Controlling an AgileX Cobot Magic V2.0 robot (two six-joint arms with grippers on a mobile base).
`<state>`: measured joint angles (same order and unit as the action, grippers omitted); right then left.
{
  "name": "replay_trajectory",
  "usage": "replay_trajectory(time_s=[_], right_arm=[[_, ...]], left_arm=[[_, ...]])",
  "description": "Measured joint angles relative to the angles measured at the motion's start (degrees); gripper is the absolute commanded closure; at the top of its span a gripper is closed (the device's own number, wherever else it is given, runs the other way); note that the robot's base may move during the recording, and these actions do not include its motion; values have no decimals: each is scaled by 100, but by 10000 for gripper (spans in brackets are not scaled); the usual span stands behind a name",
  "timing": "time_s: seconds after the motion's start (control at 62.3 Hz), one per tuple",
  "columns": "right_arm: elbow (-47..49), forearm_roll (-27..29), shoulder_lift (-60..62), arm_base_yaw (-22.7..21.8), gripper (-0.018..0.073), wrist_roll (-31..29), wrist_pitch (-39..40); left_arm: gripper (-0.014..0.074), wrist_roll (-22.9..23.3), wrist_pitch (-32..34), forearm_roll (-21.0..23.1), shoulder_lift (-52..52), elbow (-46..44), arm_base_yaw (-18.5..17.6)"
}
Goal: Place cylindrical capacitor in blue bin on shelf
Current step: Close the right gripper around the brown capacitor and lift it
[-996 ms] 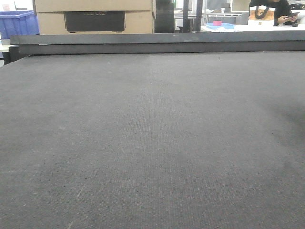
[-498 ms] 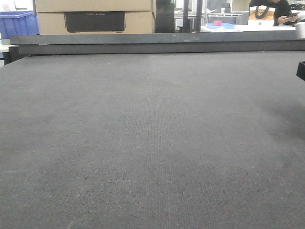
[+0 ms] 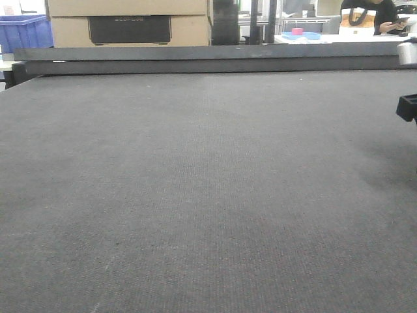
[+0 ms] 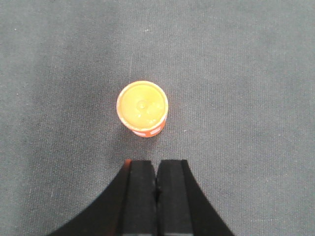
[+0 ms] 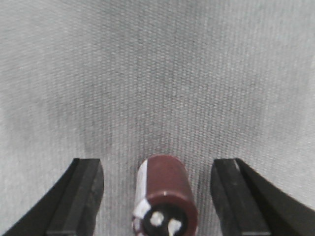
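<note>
While the right gripper [image 5: 156,169] hangs spread wide, the brown cylindrical capacitor [image 5: 166,191] lies on the dark felt table [image 5: 157,73] between its fingers, touching neither, long axis pointing straight ahead, terminals toward the camera. The left gripper [image 4: 156,172], pressed together, hovers near an upright orange cylinder [image 4: 142,108].

The left gripper [image 4: 156,164] hung over a dark grey felt surface [image 4: 256,73], its two black fingers [image 4: 142,191] pressed together with only a thin seam between the pads. Just beyond the fingertips, and apart from them, a small orange cylinder [image 4: 142,108] stood upright on the felt. It was seen from straight above: a round yellow top, with a strip of orange side bearing white markings on the side nearer the gripper. The felt filled the whole view, so the cylinder's place relative to the surface's edges or corners could not be told.
</note>
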<state>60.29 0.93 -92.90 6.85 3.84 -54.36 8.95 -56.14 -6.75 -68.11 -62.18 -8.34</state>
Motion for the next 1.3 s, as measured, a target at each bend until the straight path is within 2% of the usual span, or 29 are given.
replay_trajectory(time_s=[0.755, 0.803, 0.899, 1.028, 1.06, 1.221, 1.301], right_arm=[[0, 0, -82, -85, 223, 231, -145], [0, 0, -82, -85, 251, 231, -145], [0, 0, -82, -85, 382, 231, -148], [0, 0, -82, -85, 678, 231, -169], [0, 0, -82, -85, 726, 231, -169], [0, 0, -82, -85, 722, 231, -169], [0, 0, -82, -85, 722, 248, -169]], left_arm=[[708, 0, 0, 11, 0, 0, 0], [708, 0, 0, 11, 0, 0, 0], [708, 0, 0, 11, 0, 0, 0], [708, 0, 0, 11, 0, 0, 0], [708, 0, 0, 11, 0, 0, 0], [702, 0, 130, 11, -87, -36, 0], [634, 0, 146, 11, -233, -139, 0]])
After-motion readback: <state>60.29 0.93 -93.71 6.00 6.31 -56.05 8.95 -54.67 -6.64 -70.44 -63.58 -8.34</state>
